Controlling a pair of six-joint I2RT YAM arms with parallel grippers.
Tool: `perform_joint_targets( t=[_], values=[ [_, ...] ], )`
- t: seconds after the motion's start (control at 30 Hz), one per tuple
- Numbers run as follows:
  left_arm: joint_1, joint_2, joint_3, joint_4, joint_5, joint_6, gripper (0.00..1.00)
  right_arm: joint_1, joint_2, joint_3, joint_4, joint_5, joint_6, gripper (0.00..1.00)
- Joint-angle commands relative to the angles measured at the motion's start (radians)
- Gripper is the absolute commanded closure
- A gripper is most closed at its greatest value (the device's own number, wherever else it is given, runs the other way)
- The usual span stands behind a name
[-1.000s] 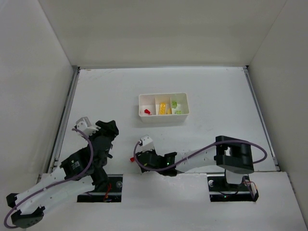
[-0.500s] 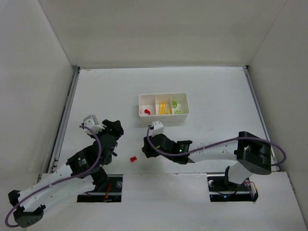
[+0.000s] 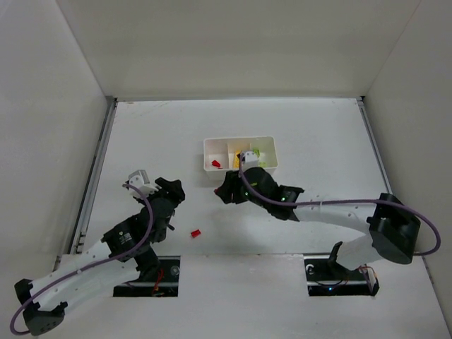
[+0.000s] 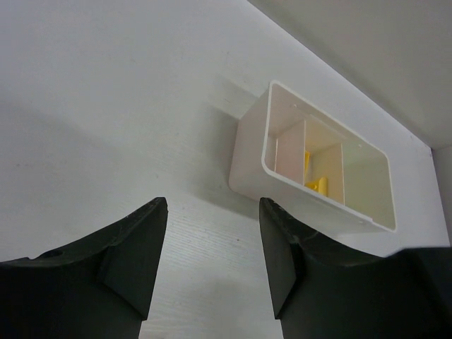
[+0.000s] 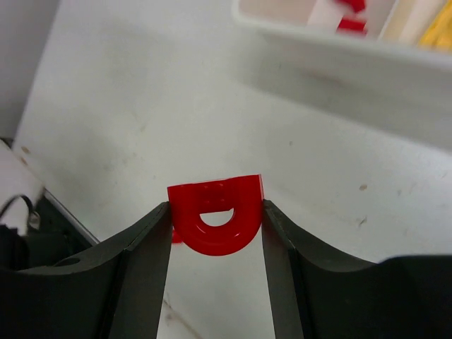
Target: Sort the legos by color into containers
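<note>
A white, faintly scuffed tabletop (image 3: pixel 318 134) sat enclosed by plain pale walls (image 3: pixel 233 42) on three sides. On it stood the white rectangular plastic tray (image 3: pixel 226 139) with three compartments: tiny red bits (image 3: pixel 215 164) in the left one, a yellow brick (image 4: pixel 319 186) in the middle, and light-green pieces (image 3: pixel 258 152) in the right. The right end effector (image 5: pixel 215 236) was clamped on a red half-round piece (image 5: pixel 216 212), near the tray's left end. The left end effector (image 4: pixel 212 261) stood open and empty, facing the tray. A small loose red bit (image 3: pixel 195 232) lay on the tabletop between the arms.
</note>
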Motion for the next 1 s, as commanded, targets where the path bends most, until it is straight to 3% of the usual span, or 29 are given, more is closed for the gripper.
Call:
perform_joint_targets(
  t=[0.0,0.17,0.43,0.63,0.97],
  values=[
    [-0.010,0.016,-0.024,0.040,0.032,-0.006,0.49,-0.076,-0.032,0.110,0.006,-0.035,-0.060,0.48],
    [-0.052,0.051,-0.027,0.041,0.057,-0.006,0.49,-0.179,0.068,0.278,-0.043,-0.036,-0.131,0.47],
    [-0.190,0.157,0.012,-0.008,0.066,0.035,0.49,-0.213,0.269,0.507,-0.123,0.014,-0.206,0.48],
    [-0.292,0.244,0.051,-0.112,0.080,0.021,0.46,-0.221,0.341,0.546,-0.128,0.031,-0.205,0.46],
    [-0.352,0.396,0.067,-0.227,0.133,-0.040,0.38,-0.228,0.321,0.543,-0.129,0.017,-0.198,0.29]
  ],
)
